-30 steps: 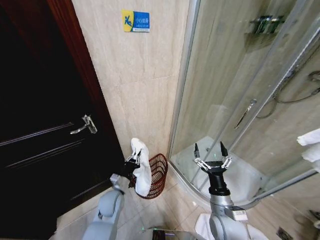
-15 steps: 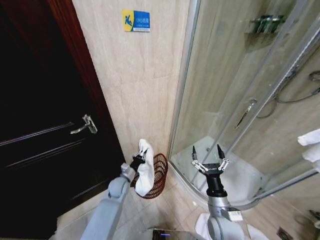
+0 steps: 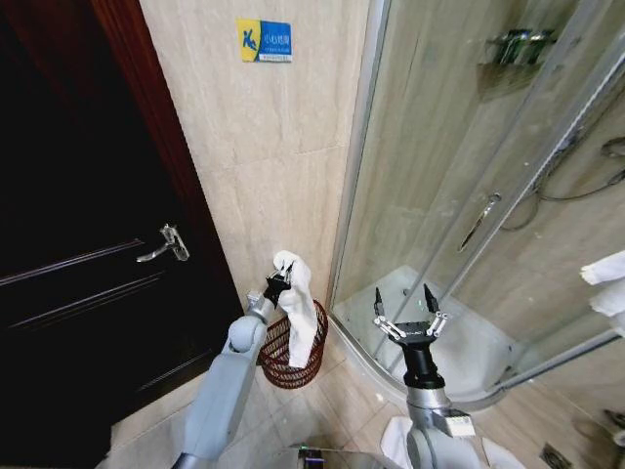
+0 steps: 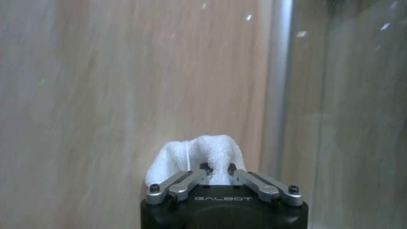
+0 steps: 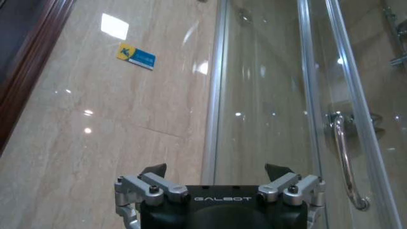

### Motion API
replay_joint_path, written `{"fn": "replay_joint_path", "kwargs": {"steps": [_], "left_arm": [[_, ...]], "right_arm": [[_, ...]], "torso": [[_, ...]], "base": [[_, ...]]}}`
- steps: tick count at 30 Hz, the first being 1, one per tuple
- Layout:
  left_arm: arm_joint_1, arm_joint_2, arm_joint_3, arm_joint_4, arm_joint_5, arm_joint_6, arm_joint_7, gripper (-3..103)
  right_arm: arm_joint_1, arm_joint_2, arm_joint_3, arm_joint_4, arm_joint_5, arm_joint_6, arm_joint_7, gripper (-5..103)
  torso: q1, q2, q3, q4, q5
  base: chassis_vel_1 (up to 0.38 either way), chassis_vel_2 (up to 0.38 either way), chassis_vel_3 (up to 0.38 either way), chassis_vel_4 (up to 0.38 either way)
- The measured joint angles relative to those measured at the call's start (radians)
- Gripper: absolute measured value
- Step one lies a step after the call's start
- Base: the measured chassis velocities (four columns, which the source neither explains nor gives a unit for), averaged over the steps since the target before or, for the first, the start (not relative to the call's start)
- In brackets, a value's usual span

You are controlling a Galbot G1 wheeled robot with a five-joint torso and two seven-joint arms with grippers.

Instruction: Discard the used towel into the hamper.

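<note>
— Head view: is the towel (image 3: 299,305) in yet?
— No. Left end effector (image 3: 280,285) grips it, hanging over the hamper (image 3: 276,360); release remains. Right end effector (image 3: 402,315) waits, spread wide.

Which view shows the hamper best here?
The head view: the hamper stands on the floor by the wall, the towel hanging over it from the left gripper. Both wrist views face the wall and shower glass instead.

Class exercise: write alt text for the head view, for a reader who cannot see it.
The left hand holds a white towel dangling over a red-brown hamper that stands on the floor against a beige wall. The right hand is raised, open and empty, in front of a glass shower; a dark door is to the left.
</note>
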Motion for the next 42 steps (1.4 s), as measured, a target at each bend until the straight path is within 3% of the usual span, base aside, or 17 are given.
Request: {"fn": "replay_joint_path", "kwargs": {"steps": [3,7,22,25,27,32,38,42], "left_arm": [[0.000,0.001,-0.003,0.032,0.008,-0.016,0.000,6],[0.004,0.011,-0.006,0.176,0.020,-0.078,-0.013,6],[-0.055,0.004,0.046,0.436,0.101,-0.157,-0.027,6],[-0.119,-0.035,0.052,0.574,0.177,-0.207,-0.044,6],[-0.120,-0.036,0.052,0.576,0.179,-0.209,-0.044,6],[-0.205,-0.067,0.047,0.740,0.266,-0.272,-0.044,6],[-0.257,-0.076,0.054,0.836,0.309,-0.276,-0.038,6],[-0.271,-0.076,0.080,0.862,0.294,-0.255,-0.039,6]], "right_arm": [[0.001,0.000,0.000,0.000,-0.002,0.001,-0.002,100],[0.004,0.000,0.003,0.000,-0.005,0.002,-0.005,100],[0.011,-0.001,-0.010,-0.004,-0.029,0.014,-0.023,100],[0.000,-0.001,-0.010,-0.004,-0.036,0.031,-0.021,100],[0.000,-0.001,-0.010,-0.004,-0.036,0.031,-0.021,100],[-0.011,-0.001,-0.012,0.004,-0.042,0.037,-0.020,100],[-0.012,-0.005,-0.011,0.009,-0.042,0.036,-0.021,100],[-0.014,-0.002,-0.013,0.012,-0.044,0.035,-0.022,100]], "torso": [[0.000,0.000,0.000,0.0000,0.0000],[0.000,0.000,0.000,0.0000,0.0000],[0.000,0.000,0.000,-0.0002,0.0000],[0.000,0.000,0.000,-0.0003,0.0000],[0.000,0.000,0.000,-0.0003,0.0000],[0.000,0.000,0.000,-0.0001,0.0002],[0.000,0.000,0.000,-0.0002,0.0002],[0.000,0.000,0.000,-0.0001,0.0002]], "base": [[0.000,0.000,0.000,0.000],[0.000,0.000,0.000,0.000],[0.000,0.000,0.000,0.000],[0.000,0.000,0.000,0.000],[0.000,0.000,0.000,0.000],[0.000,0.000,0.000,0.000],[0.000,0.000,0.000,0.000],[0.000,0.000,0.000,0.000]]}}
